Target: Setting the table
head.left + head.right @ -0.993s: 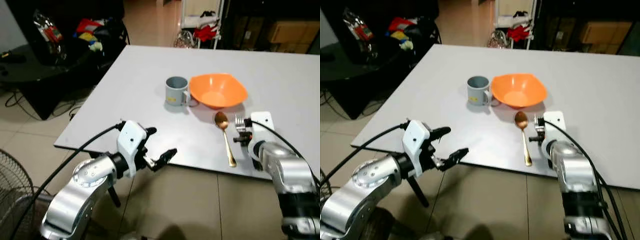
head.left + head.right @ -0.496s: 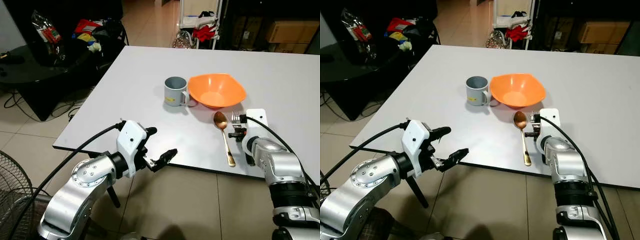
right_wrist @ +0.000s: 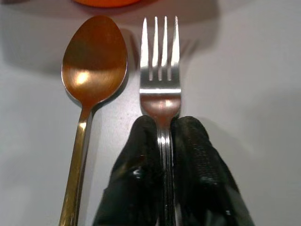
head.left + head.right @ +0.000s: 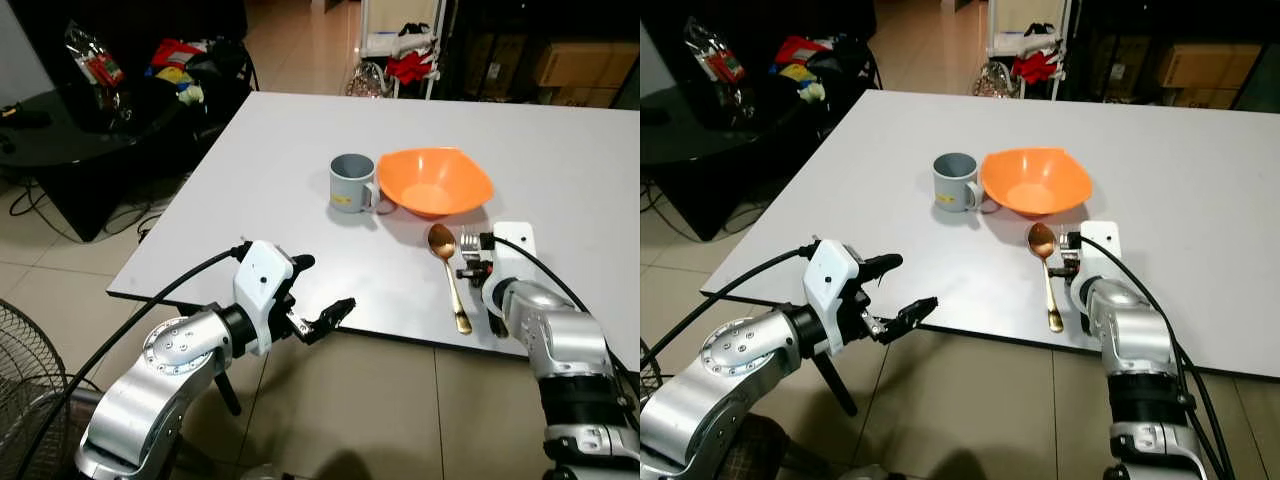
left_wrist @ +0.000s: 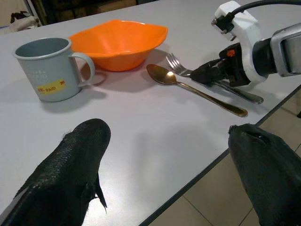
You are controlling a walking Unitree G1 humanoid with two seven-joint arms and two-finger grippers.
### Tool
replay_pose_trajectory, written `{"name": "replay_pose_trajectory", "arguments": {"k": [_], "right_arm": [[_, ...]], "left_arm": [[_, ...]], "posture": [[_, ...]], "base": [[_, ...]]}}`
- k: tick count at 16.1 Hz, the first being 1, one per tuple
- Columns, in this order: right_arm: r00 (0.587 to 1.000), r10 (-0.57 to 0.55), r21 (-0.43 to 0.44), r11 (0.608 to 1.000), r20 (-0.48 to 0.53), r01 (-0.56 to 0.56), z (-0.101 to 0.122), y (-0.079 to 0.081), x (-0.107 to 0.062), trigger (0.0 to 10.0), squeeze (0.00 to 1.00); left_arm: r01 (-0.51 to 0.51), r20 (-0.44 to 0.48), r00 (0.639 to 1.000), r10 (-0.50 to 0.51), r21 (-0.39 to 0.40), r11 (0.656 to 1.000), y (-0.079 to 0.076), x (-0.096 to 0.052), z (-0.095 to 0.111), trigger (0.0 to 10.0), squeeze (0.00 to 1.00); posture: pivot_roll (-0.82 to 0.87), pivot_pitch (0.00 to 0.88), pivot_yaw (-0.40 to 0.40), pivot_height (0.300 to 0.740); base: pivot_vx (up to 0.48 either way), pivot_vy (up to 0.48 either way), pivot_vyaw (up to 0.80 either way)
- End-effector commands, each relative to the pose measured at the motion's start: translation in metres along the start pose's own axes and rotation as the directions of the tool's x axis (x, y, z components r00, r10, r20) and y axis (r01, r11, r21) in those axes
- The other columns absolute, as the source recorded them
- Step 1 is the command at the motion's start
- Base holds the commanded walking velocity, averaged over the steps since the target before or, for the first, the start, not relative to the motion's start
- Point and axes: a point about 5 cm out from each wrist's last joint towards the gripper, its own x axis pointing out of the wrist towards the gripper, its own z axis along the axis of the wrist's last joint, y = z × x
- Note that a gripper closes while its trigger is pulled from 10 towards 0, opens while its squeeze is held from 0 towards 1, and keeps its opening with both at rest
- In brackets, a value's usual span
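A silver fork (image 3: 160,84) lies flat on the white table (image 4: 290,190), just right of a gold spoon (image 4: 452,275). My right gripper (image 3: 163,127) is shut on the fork's handle just behind the tines, low over the table near its front edge (image 4: 470,262). An orange bowl (image 4: 436,180) sits behind the cutlery, and a grey mug (image 4: 352,182) stands at the bowl's left. My left gripper (image 4: 320,300) hangs open and holds nothing, just off the table's front edge, its fingers (image 5: 70,165) spread wide.
A dark low table (image 4: 70,130) with bags and clutter stands at the left. A fan (image 4: 20,370) is on the tiled floor at the lower left. A white rack (image 4: 400,45) and cardboard boxes (image 4: 585,65) stand behind the table.
My right forearm has swung a little to the left, keeping the fork beside the spoon. The left arm has not moved.
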Motion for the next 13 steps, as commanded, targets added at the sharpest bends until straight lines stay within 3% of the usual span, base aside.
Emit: {"name": "replay_pose_trajectory", "arguments": {"k": [1,4,7,8,10,13], "right_arm": [[0.998,0.004,0.028,1.000,-0.065,-0.002,-0.014,0.001,0.000,10.0,1.00],[1.000,-0.016,0.058,0.998,-0.001,0.017,0.003,-0.002,-0.010,10.0,1.00],[0.995,0.003,0.074,0.997,0.096,-0.011,0.025,0.006,-0.040,10.0,1.00],[0.990,0.030,0.058,0.998,0.141,-0.038,0.030,0.014,-0.053,10.0,1.00],[0.963,0.093,-0.035,0.996,0.254,-0.087,0.034,0.031,-0.079,10.0,1.00],[0.917,0.129,-0.144,0.986,0.378,-0.079,0.020,0.046,-0.092,10.0,1.00]], "left_arm": [[0.009,-0.005,1.000,-0.009,0.008,1.000,0.000,0.000,0.001,10.0,0.00],[-0.003,0.005,1.000,0.003,0.017,1.000,0.001,0.000,0.002,10.0,0.00],[-0.154,0.080,0.985,0.152,0.011,0.988,0.013,-0.001,0.011,10.0,0.00],[-0.210,0.107,0.972,0.208,0.015,0.978,0.018,-0.004,0.014,10.0,0.00],[-0.353,0.160,0.920,0.357,-0.055,0.934,0.027,-0.014,0.018,10.0,0.00],[-0.451,0.166,0.872,0.462,-0.096,0.887,0.028,-0.020,0.014,10.0,0.00]], "posture": [[0.06,0.000,0.074,0.740],[0.06,0.000,0.076,0.740],[0.06,0.000,0.069,0.740],[0.06,0.000,0.074,0.740],[0.06,0.000,0.084,0.740],[0.06,0.000,0.088,0.740]], "base": [[0.000,0.000,0.00],[0.000,0.000,0.00],[0.000,0.000,0.00],[0.000,0.000,0.00],[0.000,-0.392,0.00],[0.000,-0.480,0.00]]}}
